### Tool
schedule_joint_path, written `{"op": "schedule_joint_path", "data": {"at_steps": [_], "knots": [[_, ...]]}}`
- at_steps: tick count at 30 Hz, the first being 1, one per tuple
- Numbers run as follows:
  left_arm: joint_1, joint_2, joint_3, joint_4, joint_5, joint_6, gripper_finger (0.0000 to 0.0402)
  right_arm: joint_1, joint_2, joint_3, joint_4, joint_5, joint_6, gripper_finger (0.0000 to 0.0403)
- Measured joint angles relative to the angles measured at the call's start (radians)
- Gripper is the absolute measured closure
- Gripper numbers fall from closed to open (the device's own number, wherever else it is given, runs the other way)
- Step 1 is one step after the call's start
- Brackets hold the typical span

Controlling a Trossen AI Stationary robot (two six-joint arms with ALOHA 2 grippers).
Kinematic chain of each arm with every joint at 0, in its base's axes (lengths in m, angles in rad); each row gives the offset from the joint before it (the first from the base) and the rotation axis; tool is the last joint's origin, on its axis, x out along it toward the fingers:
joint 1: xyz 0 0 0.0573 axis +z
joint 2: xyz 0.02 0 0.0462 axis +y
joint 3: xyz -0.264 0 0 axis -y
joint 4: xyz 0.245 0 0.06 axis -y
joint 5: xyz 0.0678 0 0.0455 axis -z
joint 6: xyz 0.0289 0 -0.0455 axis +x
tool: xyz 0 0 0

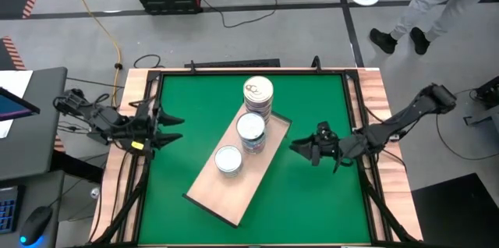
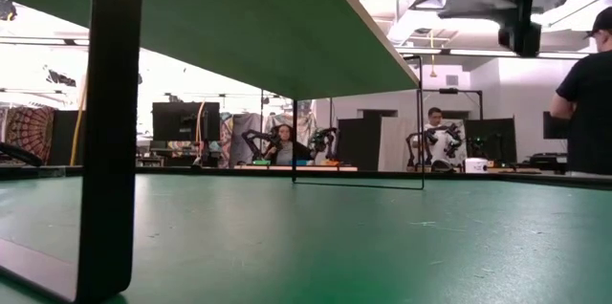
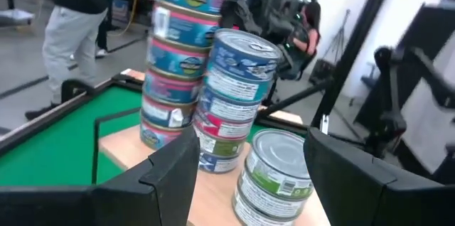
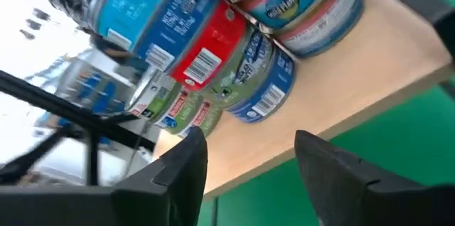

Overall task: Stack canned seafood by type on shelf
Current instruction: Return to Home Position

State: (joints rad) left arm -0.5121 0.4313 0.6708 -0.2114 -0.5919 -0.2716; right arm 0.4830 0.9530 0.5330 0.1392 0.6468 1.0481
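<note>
The shelf (image 1: 228, 195) is a light wooden board on dark legs, lying slantwise in the middle of the green table. Three stacks of canned seafood stand on it: a tall one (image 1: 258, 92) at its far end, a middle one (image 1: 251, 129), and a short one (image 1: 228, 158) with green labels (image 3: 274, 176). My left gripper (image 1: 173, 129) hovers open at the table's left edge, pointing at the stacks. My right gripper (image 1: 301, 149) hangs open just right of the shelf, with nothing between its fingers (image 4: 188, 156).
From the low view I see the shelf's underside (image 2: 249, 27) and a dark leg (image 2: 110, 122) close by. A raised black rim (image 1: 366, 84) frames the table. Bare green surface (image 1: 312, 209) lies near and right of the shelf. A person (image 1: 425, 6) stands beyond the far edge.
</note>
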Motion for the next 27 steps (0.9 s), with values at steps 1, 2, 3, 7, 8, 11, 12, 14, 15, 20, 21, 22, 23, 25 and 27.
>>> {"op": "schedule_joint_path", "data": {"at_steps": [1, 2, 3, 7, 8, 11, 12, 14, 15, 20, 21, 22, 23, 25, 27], "knots": [[0.0, -0.017, -0.011, -0.002, -0.011, -0.019, 0.0159, -0.009, -0.005, -0.034, 0.054, -0.016, 0.001, 0.0167], [0.0, -0.03, -0.018, -0.002, -0.018, -0.038, 0.0159, -0.018, -0.009, -0.065, 0.101, -0.033, 0.002, 0.017], [0.0, -0.042, -0.026, -0.002, -0.028, -0.05, 0.0159, -0.029, -0.012, -0.093, 0.135, -0.057, 0.001, 0.0172], [0.0, -0.079, -0.056, 0.017, -0.127, -0.071, 0.0159, -0.079, -0.042, -0.18, 0.224, -0.165, -0.006, 0.0183], [0.0, -0.088, -0.066, 0.038, -0.152, -0.072, 0.0159, -0.094, -0.055, -0.2, 0.24, -0.197, -0.015, 0.0186], [0.0, -0.111, -0.1, 0.099, -0.206, -0.065, 0.0159, -0.142, -0.11, -0.263, 0.296, -0.243, -0.072, 0.0196], [0.0, -0.119, -0.11, 0.11, -0.226, -0.066, 0.0159, -0.158, -0.139, -0.286, 0.329, -0.249, -0.098, 0.02], [0.0, -0.136, -0.132, 0.129, -0.262, -0.073, 0.0159, -0.195, -0.211, -0.327, 0.371, -0.257, -0.149, 0.0207], [0.0, -0.145, -0.144, 0.138, -0.28, -0.082, 0.0159, -0.211, -0.249, -0.345, 0.376, -0.263, -0.167, 0.021], [0.0, -0.164, -0.181, 0.192, -0.33, -0.096, 0.0159, -0.287, -0.421, -0.399, 0.315, -0.344, -0.216, 0.0226], [0.0, -0.164, -0.185, 0.192, -0.339, -0.098, 0.0159, -0.299, -0.449, -0.404, 0.29, -0.361, -0.219, 0.0229], [0.0, -0.164, -0.189, 0.192, -0.352, -0.104, 0.0159, -0.311, -0.478, -0.408, 0.261, -0.374, -0.219, 0.0232], [0.0, -0.163, -0.195, 0.197, -0.359, -0.107, 0.0159, -0.323, -0.506, -0.41, 0.231, -0.387, -0.22, 0.0235], [0.0, -0.163, -0.21, 0.218, -0.374, -0.108, 0.0159, -0.341, -0.559, -0.41, 0.181, -0.401, -0.233, 0.0241], [0.0, -0.164, -0.227, 0.227, -0.386, -0.112, 0.0159, -0.357, -0.607, -0.41, 0.151, -0.413, -0.256, 0.0245]]}}
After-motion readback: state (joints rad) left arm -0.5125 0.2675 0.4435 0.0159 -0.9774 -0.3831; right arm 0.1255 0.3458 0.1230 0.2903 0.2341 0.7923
